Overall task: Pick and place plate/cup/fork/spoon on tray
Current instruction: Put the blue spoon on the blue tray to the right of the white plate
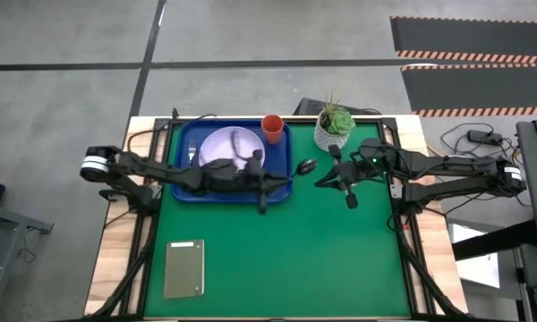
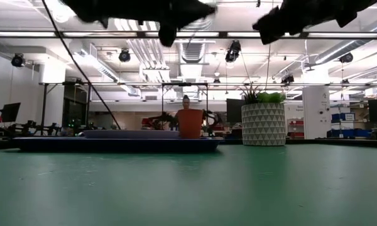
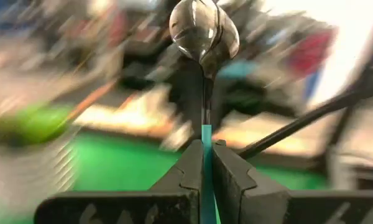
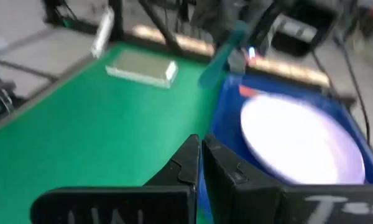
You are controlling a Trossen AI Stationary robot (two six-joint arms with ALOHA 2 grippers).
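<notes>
Green surface (image 1: 277,259) carries the tray (image 1: 186,190) at its far-left corner, holding the plate (image 1: 225,143) and cup (image 1: 272,128). Above the tray's near-right corner, the left hand (image 3: 206,163) grips the spoon (image 3: 204,37) by its blue handle. Just right of the tray, the right hand (image 4: 201,159) hovers closed and empty.

Plate (image 1: 225,148) and cup (image 1: 272,128) sit in tray (image 1: 186,134) (slab (image 1: 183,267) apart).

From table height I saw the tray (image 2: 113,144) lying low on the green table (image 2: 188,188), with the cup (image 2: 189,123) standing upright at its far side. The white plant pot (image 2: 263,124) stood apart to the right. My arms were dark shapes overhead, perhaps well above everything.
</notes>
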